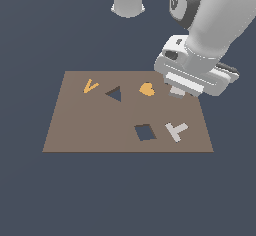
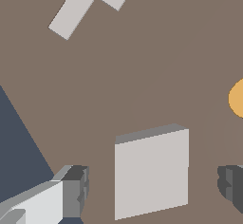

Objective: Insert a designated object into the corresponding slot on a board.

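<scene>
My claw hangs spread wide over the large flat brown rectangular board, its dark fingertips on either side of the small light grey square flat block, neither touching it, as far as I can tell. The block lies on the board near the orange heart. The dark tilted square slot sits beside the grey T-shaped piece. Plain navy ground surrounds everything.

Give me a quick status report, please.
End effector open, straddling grey square block, not gripping. Block on board. Square slot empty, unobstructed.
</scene>
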Action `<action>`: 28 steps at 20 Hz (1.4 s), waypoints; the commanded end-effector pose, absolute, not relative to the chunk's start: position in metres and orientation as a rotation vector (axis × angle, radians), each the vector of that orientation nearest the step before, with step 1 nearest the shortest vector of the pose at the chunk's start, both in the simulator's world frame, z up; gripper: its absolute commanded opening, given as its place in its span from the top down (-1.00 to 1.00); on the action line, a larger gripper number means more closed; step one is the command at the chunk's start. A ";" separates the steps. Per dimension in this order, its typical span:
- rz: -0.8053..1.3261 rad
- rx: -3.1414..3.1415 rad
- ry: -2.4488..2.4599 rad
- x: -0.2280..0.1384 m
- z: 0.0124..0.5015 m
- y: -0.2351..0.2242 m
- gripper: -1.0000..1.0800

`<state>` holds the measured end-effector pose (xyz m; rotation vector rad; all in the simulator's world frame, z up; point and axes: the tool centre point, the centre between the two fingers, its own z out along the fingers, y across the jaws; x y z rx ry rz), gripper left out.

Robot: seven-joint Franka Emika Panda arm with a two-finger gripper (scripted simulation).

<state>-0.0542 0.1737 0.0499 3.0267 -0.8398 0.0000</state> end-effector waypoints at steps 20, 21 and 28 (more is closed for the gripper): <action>0.001 3.026 -0.846 -0.054 0.030 0.175 1.00; 0.001 3.026 -0.846 -0.054 0.031 0.175 1.00; 0.000 3.006 -0.914 -0.044 0.031 0.172 1.00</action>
